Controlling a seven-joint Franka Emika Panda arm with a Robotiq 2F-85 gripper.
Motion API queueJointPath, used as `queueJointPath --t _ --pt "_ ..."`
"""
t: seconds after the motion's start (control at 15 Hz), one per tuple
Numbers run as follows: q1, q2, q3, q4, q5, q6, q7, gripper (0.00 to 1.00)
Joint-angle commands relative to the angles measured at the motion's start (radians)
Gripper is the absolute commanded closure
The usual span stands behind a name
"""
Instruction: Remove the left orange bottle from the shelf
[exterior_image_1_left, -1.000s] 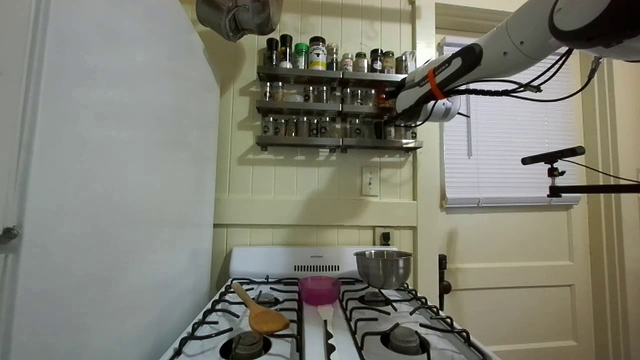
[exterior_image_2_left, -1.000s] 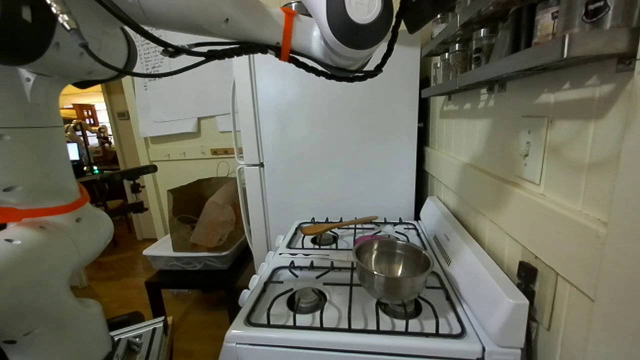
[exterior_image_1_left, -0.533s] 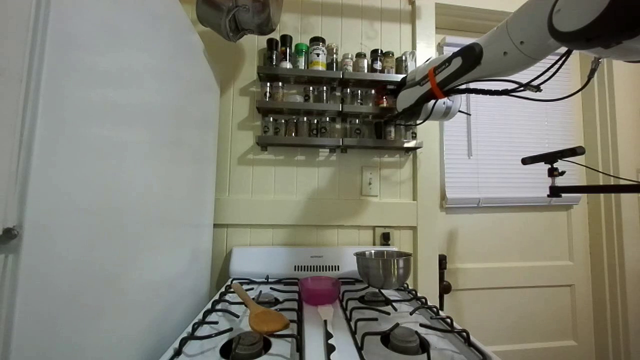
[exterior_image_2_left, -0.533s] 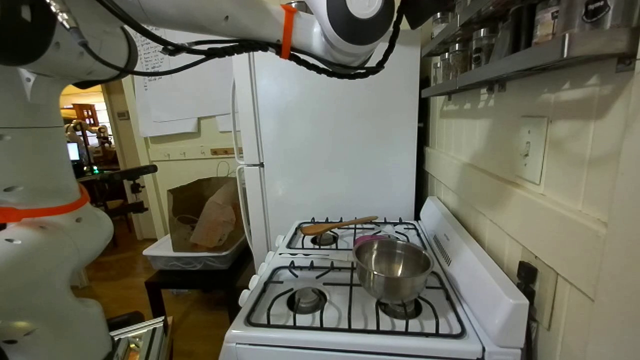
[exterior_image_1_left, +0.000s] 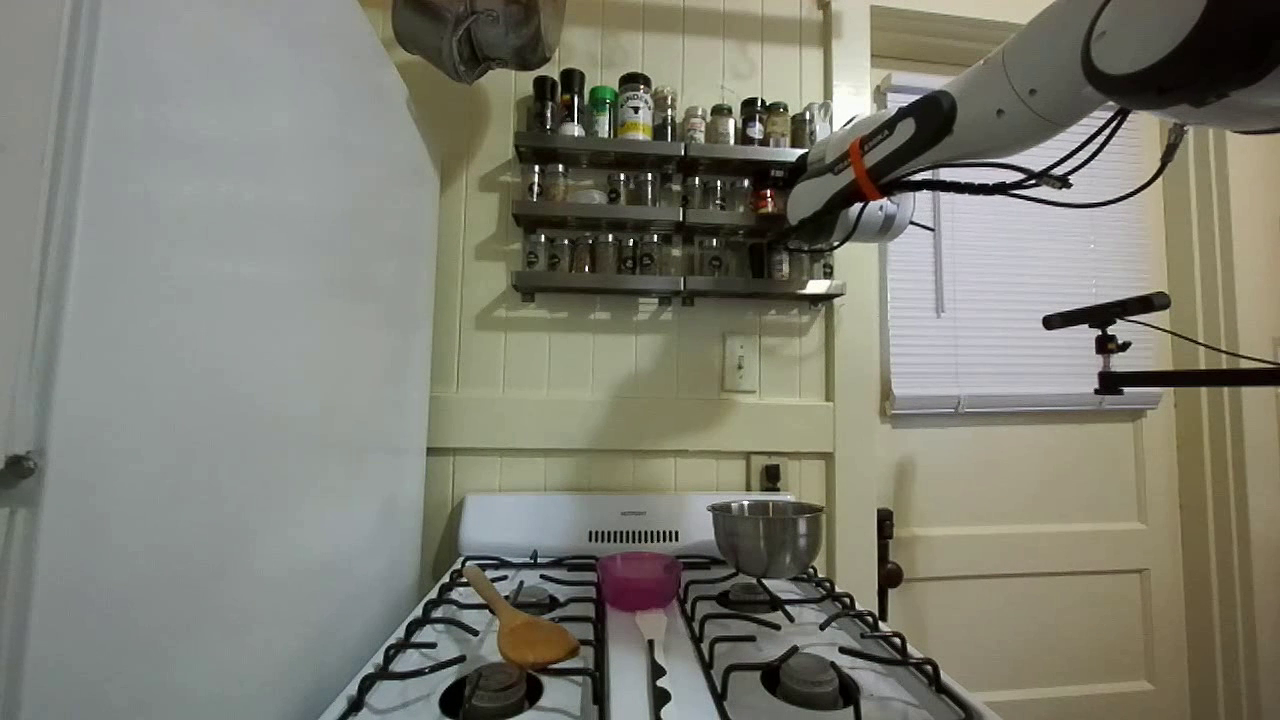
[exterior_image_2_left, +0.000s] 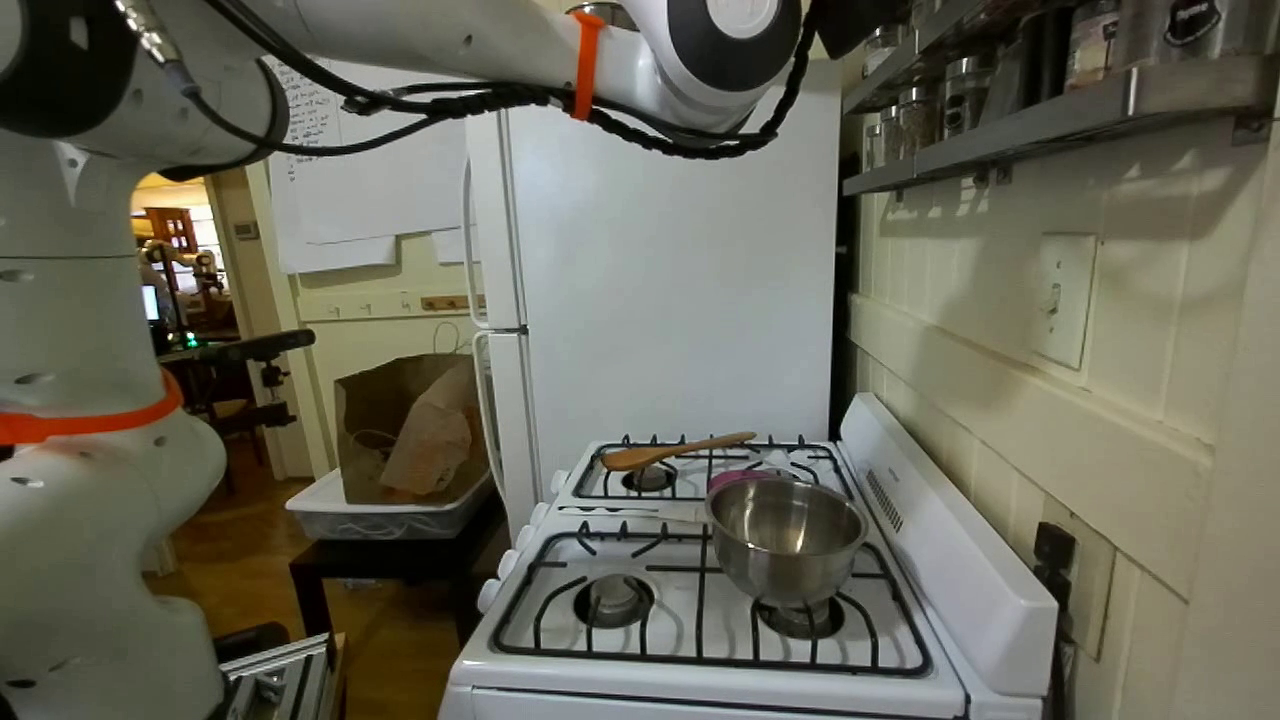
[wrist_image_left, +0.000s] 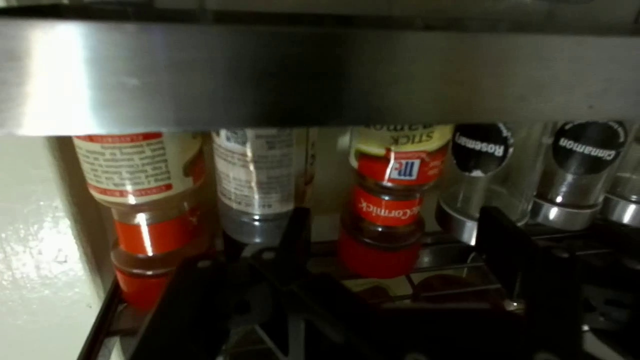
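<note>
In the wrist view, which stands upside down, the left orange bottle (wrist_image_left: 386, 220) with its red cap is upright on the shelf (wrist_image_left: 320, 80). The metal front edge hides its base. My gripper (wrist_image_left: 396, 225) is open, one black finger on each side of the bottle's cap end, with gaps between. A similar orange bottle (wrist_image_left: 150, 235) stands towards the left of that view. In an exterior view the left orange bottle (exterior_image_1_left: 766, 201) sits on the middle tier, close beside the arm (exterior_image_1_left: 850, 170). The arm hides most of the gripper there.
A grey-capped jar (wrist_image_left: 257, 200) and a Rosemary jar (wrist_image_left: 482, 165) flank the bottle closely. The tier above leaves little height over the caps. On the stove below are a steel bowl (exterior_image_1_left: 766, 540), a pink bowl (exterior_image_1_left: 640, 582) and a wooden spoon (exterior_image_1_left: 530, 638).
My gripper has opened. The arm has hardly moved. The left orange bottle shows more plainly, with less of the dark gripper in front of it.
</note>
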Motion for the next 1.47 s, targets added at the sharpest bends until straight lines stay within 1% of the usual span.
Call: queueJointPath --t 0.0,0.07,0.13,0.2,0.33,0.53,0.6,0.73,0.8,0.87,1.0,1.27,1.4 --pt "0.019 0.041 -0.008 0.041 0.026 0.011 -0.019 0.19" --pt "0.021 0.045 -0.009 0.045 0.027 0.01 -0.02 0.29" --pt "0.021 0.051 -0.01 0.051 0.027 0.011 -0.021 0.42" --pt "0.021 0.057 -0.011 0.055 0.027 0.009 -0.021 0.44" --pt "0.018 0.067 -0.015 0.064 0.028 0.009 -0.022 0.55" --pt "0.015 0.071 -0.021 0.068 0.029 0.006 -0.023 0.58" --pt "0.016 0.071 -0.021 0.068 0.029 0.005 -0.022 0.68" --pt "0.018 0.068 -0.019 0.065 0.028 0.005 -0.024 0.81" --pt "0.018 0.064 -0.02 0.062 0.027 0.002 -0.026 0.82" --pt "0.038 0.051 -0.035 0.046 0.045 -0.006 -0.042 0.83" --pt "0.056 0.013 -0.044 0.011 0.064 -0.024 -0.059 0.83" --pt "0.106 -0.048 -0.084 -0.049 0.151 -0.021 -0.126 0.83" --pt "0.123 -0.077 -0.092 -0.079 0.19 -0.022 -0.157 0.83"
